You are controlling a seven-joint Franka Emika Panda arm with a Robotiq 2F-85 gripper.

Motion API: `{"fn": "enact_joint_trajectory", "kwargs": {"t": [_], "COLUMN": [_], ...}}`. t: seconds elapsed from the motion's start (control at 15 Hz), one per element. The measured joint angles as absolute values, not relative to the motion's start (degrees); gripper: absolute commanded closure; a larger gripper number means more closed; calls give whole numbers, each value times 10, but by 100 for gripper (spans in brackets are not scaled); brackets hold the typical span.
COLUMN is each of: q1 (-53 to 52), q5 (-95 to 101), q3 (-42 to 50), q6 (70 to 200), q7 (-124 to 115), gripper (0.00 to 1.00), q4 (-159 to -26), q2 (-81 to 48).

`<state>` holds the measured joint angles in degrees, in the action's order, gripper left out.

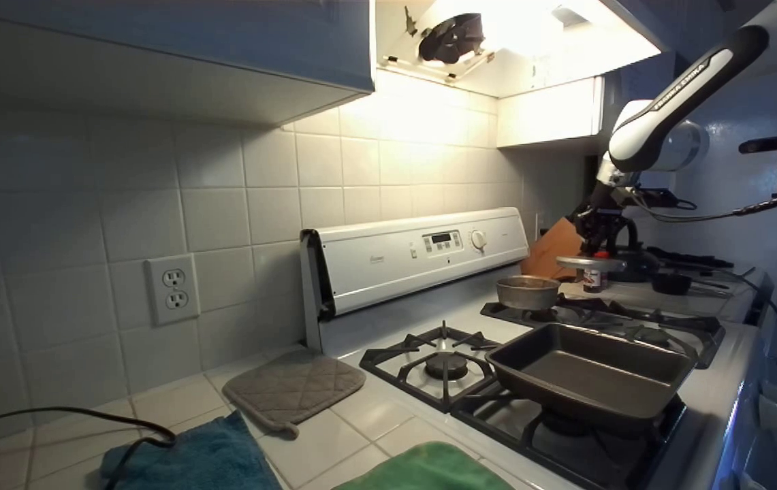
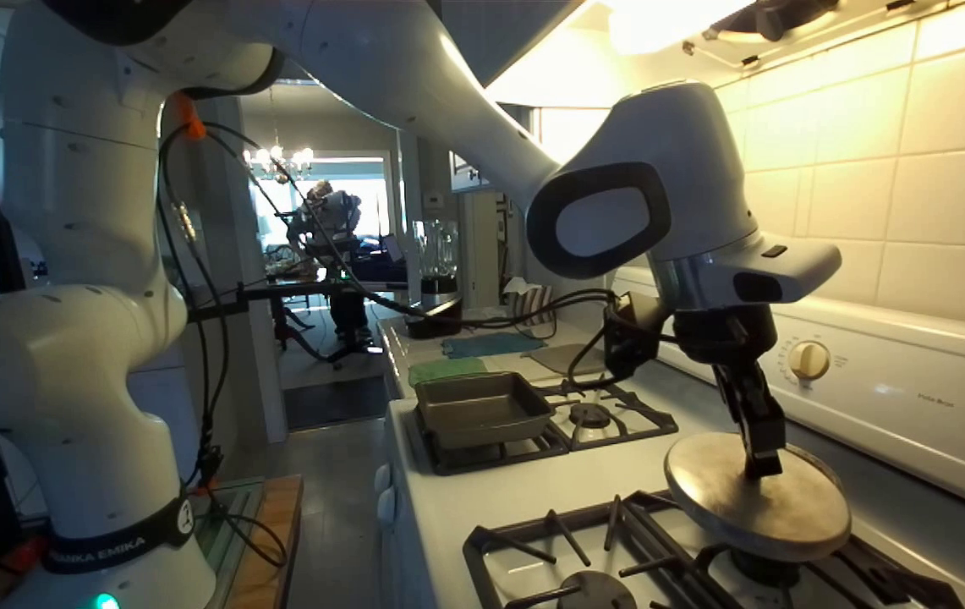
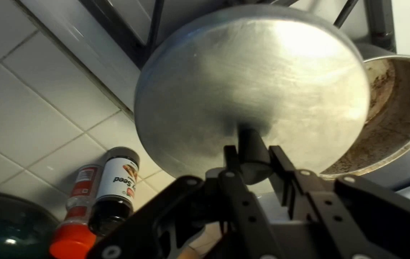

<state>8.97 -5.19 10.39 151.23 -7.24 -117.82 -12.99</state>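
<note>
Over the stove, the round metal lid hung slightly tilted, its black knob pinched securely in the gripper. Taking hold looked finished, and the lid seemed to be up in the air, not yet set down on anything. Near it, the small pot stood uncovered. Beyond, two spice jars stood on the tiled desk, and a dark baking pan sat farther along the stove.

One rectangular dark-grey metal pan rests on a black grate; grey quilted potholder, blue cloth, green cloth lie on the white-tiled desk.
</note>
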Motion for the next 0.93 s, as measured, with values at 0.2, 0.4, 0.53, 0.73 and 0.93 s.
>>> {"fn": "enact_joint_trajectory", "kwargs": {"t": [0.2,0.4,0.53,0.73,0.93], "q1": [97,107,114,123,134], "q5": [-52,-52,-52,-52,-52], "q3": [119,134,143,158,171], "q6": [1513,1513,1513,1514,1514], "q7": [-102,-124,-134,-147,-155], "gripper": [94,94,94,94,94], "q4": [-1194,-1211,-1220,-1231,-1233], "q2": [-119,-110,-108,-106,-107]}}
